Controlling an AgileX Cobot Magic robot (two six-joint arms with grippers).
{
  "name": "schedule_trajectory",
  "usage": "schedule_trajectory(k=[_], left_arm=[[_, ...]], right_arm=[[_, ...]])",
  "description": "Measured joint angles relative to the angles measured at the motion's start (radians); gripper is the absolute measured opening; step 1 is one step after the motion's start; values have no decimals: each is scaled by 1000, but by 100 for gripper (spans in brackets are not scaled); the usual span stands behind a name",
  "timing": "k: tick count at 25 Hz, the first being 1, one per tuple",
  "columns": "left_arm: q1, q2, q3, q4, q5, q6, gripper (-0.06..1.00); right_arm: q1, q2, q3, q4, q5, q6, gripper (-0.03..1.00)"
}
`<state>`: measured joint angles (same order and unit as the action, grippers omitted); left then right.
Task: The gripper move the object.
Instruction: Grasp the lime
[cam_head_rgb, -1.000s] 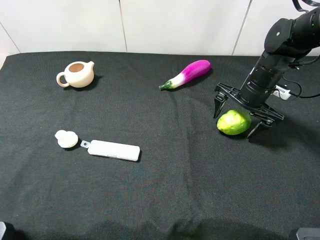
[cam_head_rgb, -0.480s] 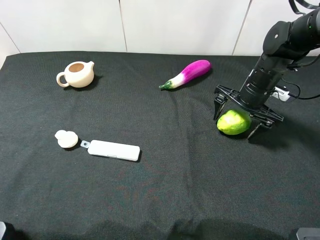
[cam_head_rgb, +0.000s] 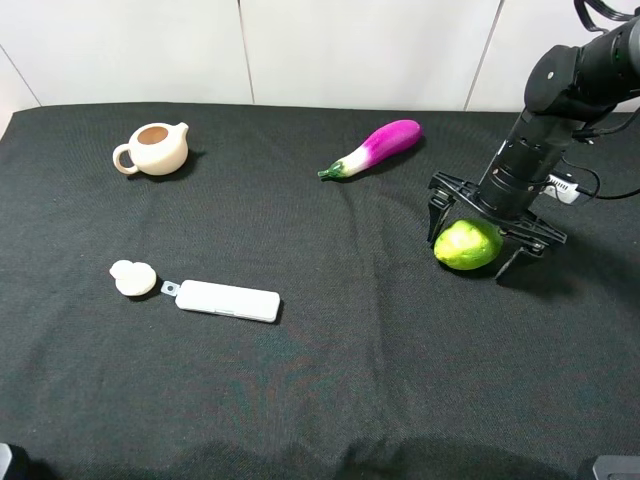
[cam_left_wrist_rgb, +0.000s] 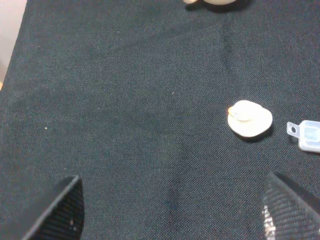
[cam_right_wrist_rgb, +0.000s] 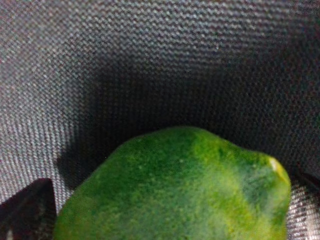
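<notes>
table (cam_head_rgb: 300, 380): black cloth | right gripper (cam_head_rgb: 468, 250): jaws spread wide, straddling the object, prongs on either side | left gripper (cam_left_wrist_rgb: 170, 210): jaws wide apart, holding nothing, above the table | object (cam_head_rgb: 462, 243): yellow-green, lying on the table at right, long axis across the exterior view, right end slightly farther back

A black woven tablecloth (cam_head_rgb: 300, 400) covers the whole work surface. Behind the tablecloth's far edge rises a white wall (cam_head_rgb: 350, 50) of flat panels, split by thin dark seams (cam_head_rgb: 245, 50). Light is soft and even.
</notes>
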<state>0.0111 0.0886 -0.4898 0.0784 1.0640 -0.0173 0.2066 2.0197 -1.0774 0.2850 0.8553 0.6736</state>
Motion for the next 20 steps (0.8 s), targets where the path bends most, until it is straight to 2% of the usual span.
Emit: schedule_trajectory(k=[17,20], left_arm=[[0,0,0,0,0,0,76],[0,0,0,0,0,0,76]], right_arm=[[0,0,0,-3,-1,-22,69],[0,0,0,-3,-1,-22,66]])
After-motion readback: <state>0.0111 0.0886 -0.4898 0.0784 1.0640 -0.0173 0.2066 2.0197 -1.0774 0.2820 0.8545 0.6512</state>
